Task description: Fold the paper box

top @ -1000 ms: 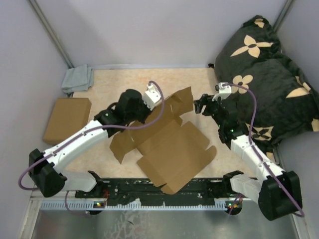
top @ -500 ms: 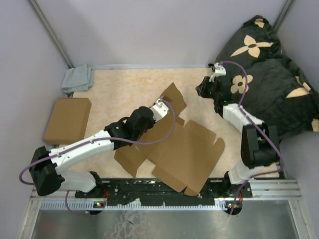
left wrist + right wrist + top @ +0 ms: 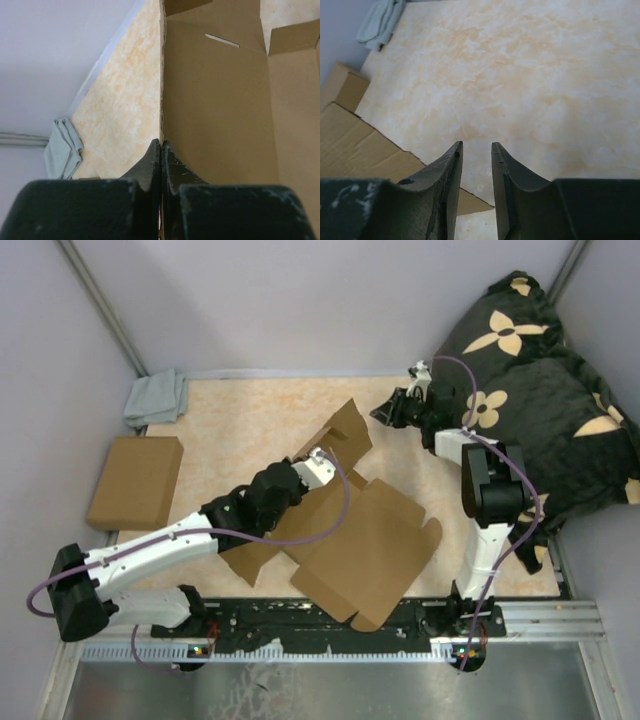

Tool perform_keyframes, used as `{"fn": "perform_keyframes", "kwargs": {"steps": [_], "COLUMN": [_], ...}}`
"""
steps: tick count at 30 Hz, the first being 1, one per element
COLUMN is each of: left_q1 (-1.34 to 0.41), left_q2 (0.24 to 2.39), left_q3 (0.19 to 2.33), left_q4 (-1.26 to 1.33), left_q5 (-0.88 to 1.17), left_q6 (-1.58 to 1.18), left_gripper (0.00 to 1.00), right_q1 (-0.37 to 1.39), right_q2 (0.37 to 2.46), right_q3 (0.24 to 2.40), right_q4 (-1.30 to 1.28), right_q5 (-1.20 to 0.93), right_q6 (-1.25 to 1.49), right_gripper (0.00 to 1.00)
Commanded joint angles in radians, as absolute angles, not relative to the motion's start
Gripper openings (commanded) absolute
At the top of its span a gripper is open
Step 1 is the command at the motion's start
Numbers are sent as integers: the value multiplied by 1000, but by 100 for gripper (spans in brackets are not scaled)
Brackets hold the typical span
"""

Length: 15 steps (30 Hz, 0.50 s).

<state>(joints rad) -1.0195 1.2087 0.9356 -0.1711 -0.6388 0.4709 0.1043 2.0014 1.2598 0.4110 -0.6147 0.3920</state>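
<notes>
The paper box [image 3: 370, 540] is a flat brown die-cut sheet lying mid-table, with one flap [image 3: 345, 430] raised at its far end. My left gripper [image 3: 328, 453] is shut on that flap's edge. In the left wrist view the thin cardboard edge runs straight into the closed left gripper [image 3: 161, 145], and the box panel [image 3: 220, 100] stretches away to the right. My right gripper [image 3: 380, 412] hovers beyond the flap, apart from it. Its jaws stand a little open with nothing between them. In the right wrist view the right gripper [image 3: 476, 145] hangs over bare table, the paper box [image 3: 360, 145] at lower left.
A plain brown cardboard box [image 3: 135, 480] lies at the left. A grey cloth [image 3: 157, 398] sits in the far left corner. A black flowered cushion [image 3: 540, 370] fills the far right corner beside the folded-up right arm. Purple walls close in the table.
My right gripper has moved toward the far side and a little left, and narrowed its jaws. My left gripper turned nearly in place with the flap, shifting the sheet a little.
</notes>
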Motion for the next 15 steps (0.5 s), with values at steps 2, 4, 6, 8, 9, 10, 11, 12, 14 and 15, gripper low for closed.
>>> {"fn": "perform_keyframes", "kwargs": {"steps": [2, 4, 6, 8, 9, 10, 11, 12, 14, 15], "left_q1": [-1026, -1026, -1026, -1026, -1026, -1026, -1025, -1025, -1025, -1025], "left_q2": [1192, 1194, 1200, 1212, 1222, 1233, 1247, 1262, 1297, 1310], "left_q3": [920, 910, 877, 856, 853, 850, 851, 853, 858, 861], "left_q4": [-11, 25, 101, 160, 175, 191, 201, 204, 211, 213], "left_q5": [-650, -617, -595, -566, -554, -550, -550, -552, -573, -579], "left_q6": [622, 685, 765, 824, 843, 860, 872, 880, 895, 897], "left_gripper": [0, 0, 0, 0, 0, 0, 0, 0, 0, 0], "right_q1": [108, 109, 110, 111, 112, 112, 111, 110, 110, 110], "right_q2": [2010, 2012, 2013, 2010, 2008, 2005, 1999, 1988, 1953, 1934], "right_q3": [1259, 1256, 1249, 1229, 1216, 1200, 1184, 1159, 1092, 1058], "right_q4": [611, 616, 620, 636, 649, 659, 663, 675, 714, 732], "right_q5": [-774, -785, -797, -809, -817, -827, -836, -847, -852, -857], "right_q6": [438, 432, 426, 422, 421, 416, 411, 408, 400, 399], "right_gripper": [32, 32, 32, 32, 32, 32, 32, 32, 32, 32]}}
